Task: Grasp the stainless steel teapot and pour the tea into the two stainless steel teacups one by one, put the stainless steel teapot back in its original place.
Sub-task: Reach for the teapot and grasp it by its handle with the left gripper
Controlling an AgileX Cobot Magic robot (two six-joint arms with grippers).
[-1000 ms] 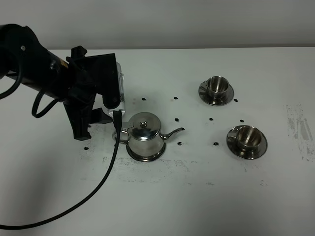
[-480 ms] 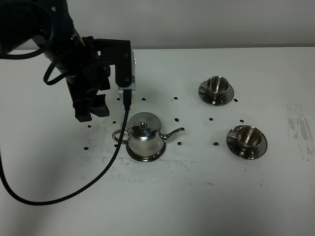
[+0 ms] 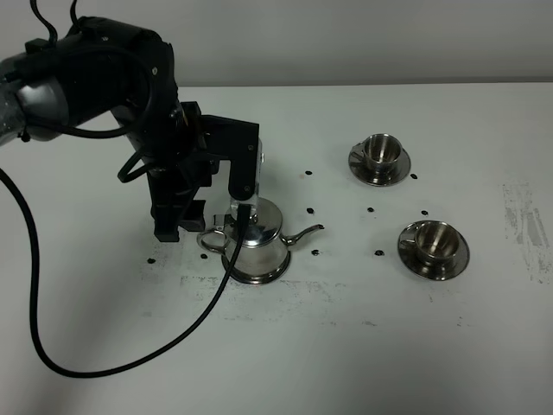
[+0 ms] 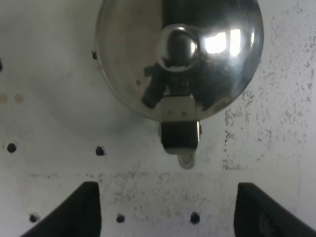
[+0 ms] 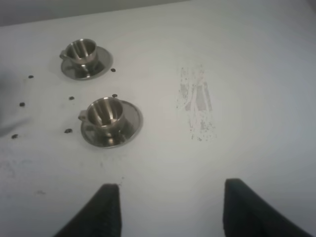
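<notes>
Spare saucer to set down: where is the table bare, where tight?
Bare: the front strip right of the black cable; the gap between the teapot spout and the teacups. Tight: around the teapot handle, by the open left gripper.

Left gripper (image 4: 167, 210), fingers (image 4: 81, 212) wide apart

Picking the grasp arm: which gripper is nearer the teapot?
Left. The left gripper hangs open right beside the teapot, on its handle side; the right gripper is out past the cups, outside the overhead view.

Teapot (image 3: 259, 249) left, seemingly on a saucer (image 3: 259, 278); far teacup (image 3: 378, 152) behind near teacup (image 3: 432, 241), right
</notes>
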